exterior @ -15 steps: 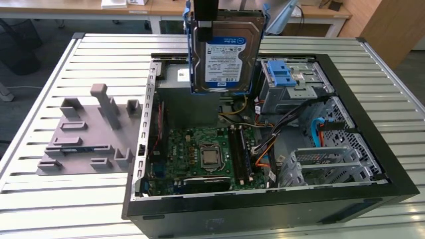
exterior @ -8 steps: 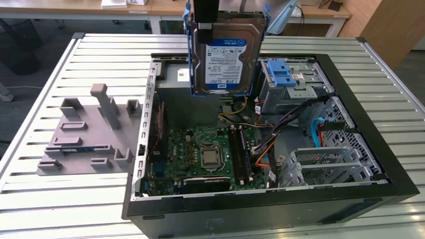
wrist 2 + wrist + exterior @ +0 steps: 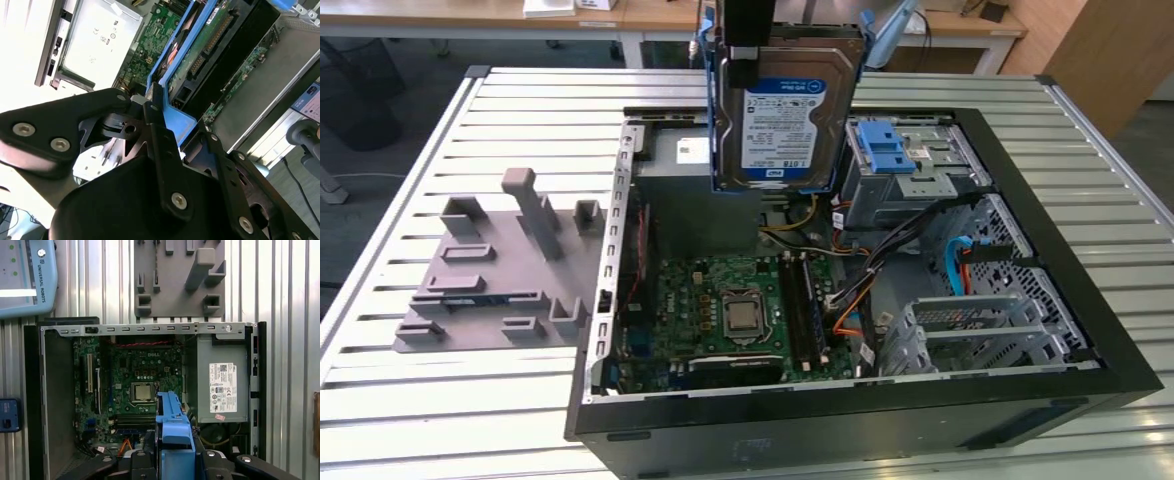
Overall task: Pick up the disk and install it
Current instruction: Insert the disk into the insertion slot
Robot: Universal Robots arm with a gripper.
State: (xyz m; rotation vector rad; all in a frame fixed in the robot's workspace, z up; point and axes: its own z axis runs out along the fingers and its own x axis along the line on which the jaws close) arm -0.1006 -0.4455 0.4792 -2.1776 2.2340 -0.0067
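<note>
Disk, flat rectangular silver-metal hard drive with blue-and-white label and blue plastic side rails, hangs upright, label facing the exterior view, above the open black computer case on the ribbed metal surface. Black gripper is clamped on its blue rail end. We judge this the carry step: keep it plumb, square rails to the grey metal drive cage, clear the black cables.
</note>
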